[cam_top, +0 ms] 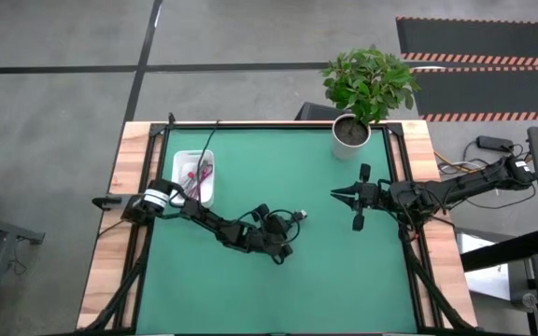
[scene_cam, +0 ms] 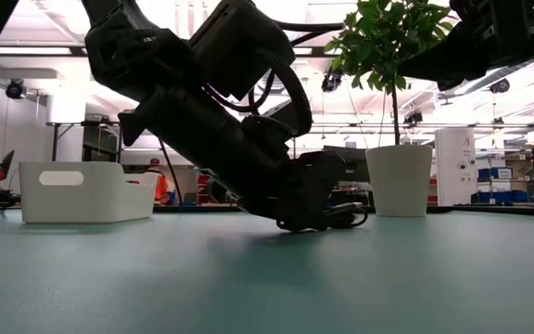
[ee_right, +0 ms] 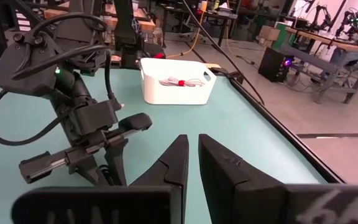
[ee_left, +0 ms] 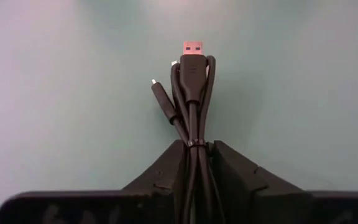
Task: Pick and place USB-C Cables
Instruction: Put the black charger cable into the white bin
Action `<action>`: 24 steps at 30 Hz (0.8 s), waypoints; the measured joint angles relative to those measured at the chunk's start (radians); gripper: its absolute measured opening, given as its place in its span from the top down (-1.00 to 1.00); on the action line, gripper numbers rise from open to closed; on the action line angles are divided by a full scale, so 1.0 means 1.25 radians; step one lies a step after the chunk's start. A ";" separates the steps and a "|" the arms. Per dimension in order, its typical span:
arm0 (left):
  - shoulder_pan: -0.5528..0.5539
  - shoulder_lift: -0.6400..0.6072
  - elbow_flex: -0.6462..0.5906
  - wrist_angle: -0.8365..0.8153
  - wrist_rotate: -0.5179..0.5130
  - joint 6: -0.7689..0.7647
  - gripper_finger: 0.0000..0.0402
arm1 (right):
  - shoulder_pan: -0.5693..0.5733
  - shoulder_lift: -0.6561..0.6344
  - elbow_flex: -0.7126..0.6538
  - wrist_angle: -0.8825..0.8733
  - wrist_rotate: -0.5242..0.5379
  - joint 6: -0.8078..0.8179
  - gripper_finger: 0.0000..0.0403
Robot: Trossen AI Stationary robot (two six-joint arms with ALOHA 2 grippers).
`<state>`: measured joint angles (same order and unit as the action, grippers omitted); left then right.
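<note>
L claw low, pinching black cable

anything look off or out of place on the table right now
Nothing stands out. The white rectangular tray sits upright with cable bundles inside, the potted plant stands upright at the far edge, and the left gripper is closed around the black USB-C cable bundle on the green mat. The right gripper hovers idle.

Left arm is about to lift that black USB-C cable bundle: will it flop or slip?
Probably only a little flop: the black cable bundle is looped and cinched by a thin tie at the left gripper, so it should lift as one piece. The loose connector end may dangle. It looks light; the fingers pinch it at the tie, so slipping seems unlikely.
</note>
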<state>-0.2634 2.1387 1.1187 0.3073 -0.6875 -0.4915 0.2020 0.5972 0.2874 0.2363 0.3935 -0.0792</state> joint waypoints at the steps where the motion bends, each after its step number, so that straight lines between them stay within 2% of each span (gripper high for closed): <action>1: 0.000 0.000 0.000 0.000 0.000 0.000 0.74 | 0.000 0.000 0.000 0.000 0.000 0.000 0.87; 9: 0.000 -0.006 0.000 -0.006 -0.004 0.004 0.80 | 0.000 0.000 0.000 0.000 0.000 0.010 0.87; 13: -0.004 -0.032 0.001 -0.020 -0.007 0.045 0.80 | 0.000 0.000 0.000 0.000 0.000 0.013 0.87; 24: -0.008 -0.175 -0.002 -0.015 -0.022 0.072 0.84 | 0.000 -0.001 0.000 0.000 0.000 0.013 0.87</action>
<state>-0.2733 1.9195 1.1164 0.2882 -0.7147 -0.4015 0.2020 0.5964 0.2878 0.2364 0.3931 -0.0624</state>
